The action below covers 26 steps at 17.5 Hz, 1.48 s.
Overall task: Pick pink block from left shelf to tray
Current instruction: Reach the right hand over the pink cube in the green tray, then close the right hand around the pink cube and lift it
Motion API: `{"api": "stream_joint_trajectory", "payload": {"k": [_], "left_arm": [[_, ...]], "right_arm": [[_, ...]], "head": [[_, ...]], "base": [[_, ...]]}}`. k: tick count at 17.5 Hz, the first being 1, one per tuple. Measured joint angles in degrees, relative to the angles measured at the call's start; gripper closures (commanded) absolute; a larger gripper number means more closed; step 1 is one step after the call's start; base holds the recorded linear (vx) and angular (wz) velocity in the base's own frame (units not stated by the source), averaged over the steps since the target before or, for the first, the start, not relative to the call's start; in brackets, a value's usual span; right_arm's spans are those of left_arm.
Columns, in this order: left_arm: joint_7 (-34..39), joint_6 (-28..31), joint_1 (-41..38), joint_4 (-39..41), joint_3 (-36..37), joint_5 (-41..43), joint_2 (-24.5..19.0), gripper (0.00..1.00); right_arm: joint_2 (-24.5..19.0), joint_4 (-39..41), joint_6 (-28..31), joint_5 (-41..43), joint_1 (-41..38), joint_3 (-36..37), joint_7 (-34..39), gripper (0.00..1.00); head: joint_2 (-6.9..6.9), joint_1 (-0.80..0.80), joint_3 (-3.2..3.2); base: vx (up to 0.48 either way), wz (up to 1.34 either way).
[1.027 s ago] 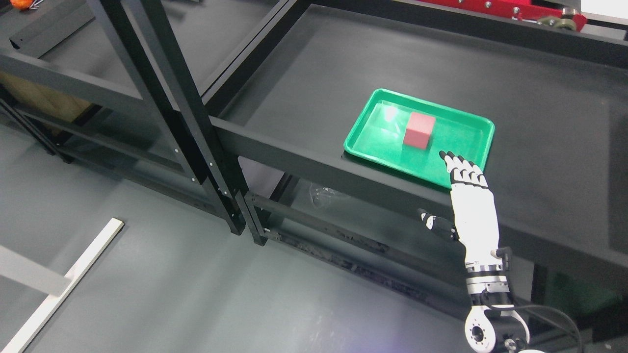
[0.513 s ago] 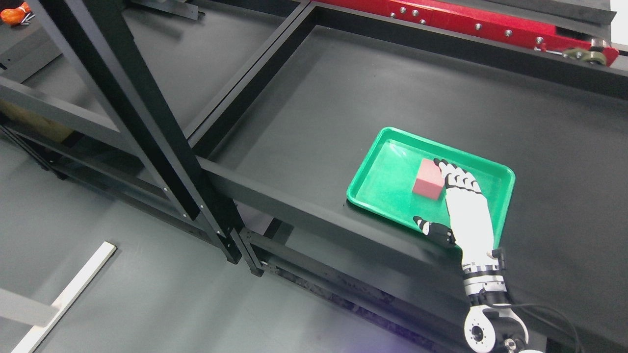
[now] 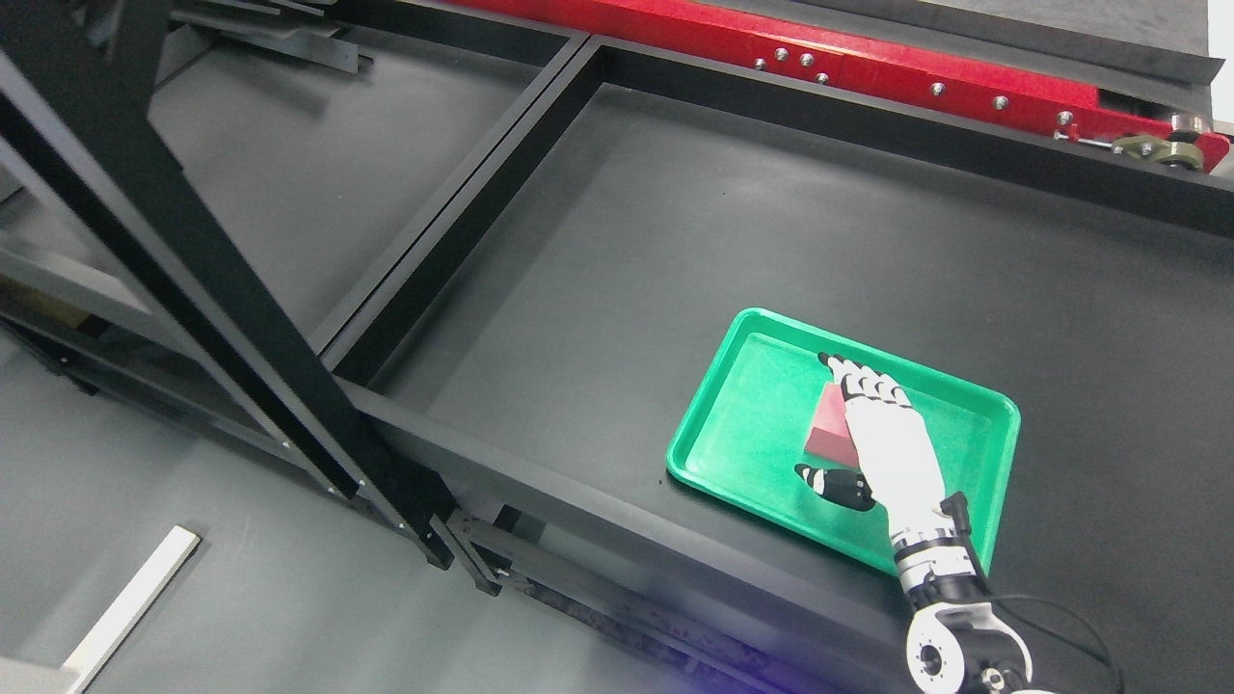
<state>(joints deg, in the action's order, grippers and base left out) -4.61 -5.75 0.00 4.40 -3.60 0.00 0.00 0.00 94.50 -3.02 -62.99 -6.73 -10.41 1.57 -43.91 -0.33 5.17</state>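
Pink block [image 3: 831,429]: lies inside the green tray [image 3: 747,434], partly covered by the right hand [image 3: 887,448]. Tray: rests on the dark shelf surface [image 3: 627,289], near its front rail. Right hand: white with black fingertips, arm entering from the lower right; fingers [image 3: 853,376] extended flat over the block, thumb [image 3: 834,485] spread aside, nothing grasped. Red beam [image 3: 771,43] with bolts along the far edge. No legible writing or labels.
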Motion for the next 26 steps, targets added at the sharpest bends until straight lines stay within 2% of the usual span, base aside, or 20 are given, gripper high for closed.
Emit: {"api": "stream_joint_trajectory", "payload": {"k": [6, 8, 12, 14, 16, 17, 23, 26], "left_arm": [[0.00, 0.00, 0.00, 0.00, 0.00, 0.00, 0.00, 0.00], [0.00, 0.00, 0.00, 0.00, 0.00, 0.00, 0.00, 0.00], [0.00, 0.00, -0.01, 0.00, 0.00, 0.00, 0.00, 0.00], [0.00, 0.00, -0.01, 0.00, 0.00, 0.00, 0.00, 0.00], [0.00, 0.00, -0.01, 0.00, 0.00, 0.00, 0.00, 0.00], [0.00, 0.00, -0.01, 0.00, 0.00, 0.00, 0.00, 0.00], [0.00, 0.00, 0.00, 0.00, 0.00, 0.00, 0.00, 0.00], [0.00, 0.00, 0.00, 0.00, 0.00, 0.00, 0.00, 0.00]], "right_arm": [[0.00, -2.16, 0.84, -2.46, 0.12, -0.46, 1.74, 0.02], [0.00, -3.02, 0.89, -2.82, 0.51, -0.64, 1.91, 0.08], [0.00, -4.37, 1.00, -3.15, 1.10, -1.04, 2.00, 0.35], [0.00, -4.84, 1.19, -3.25, 1.29, -1.16, 1.92, 0.59], [0.00, -5.29, 1.33, -3.28, 1.38, -1.26, 1.29, 0.92], [0.00, -5.51, 1.42, -3.22, 1.44, -1.28, 1.20, 0.98], [0.00, -6.48, 1.58, -2.07, 1.93, -1.16, 1.63, 0.98], [0.00, -6.78, -1.36, 0.42, 2.01, -0.38, -0.43, 0.98]], "head": [[0.00, 0.00, 0.00], [0.00, 0.00, 0.00], [0.00, 0.00, 0.00], [0.00, 0.00, 0.00], [0.00, 0.00, 0.00], [0.00, 0.00, 0.00], [0.00, 0.00, 0.00], [0.00, 0.00, 0.00]], "base": [[0.081, -0.05], [0.027, -0.01], [0.003, 0.00], [0.000, 0.00], [0.000, 0.00], [0.000, 0.00], [0.000, 0.00], [0.000, 0.00]]}}
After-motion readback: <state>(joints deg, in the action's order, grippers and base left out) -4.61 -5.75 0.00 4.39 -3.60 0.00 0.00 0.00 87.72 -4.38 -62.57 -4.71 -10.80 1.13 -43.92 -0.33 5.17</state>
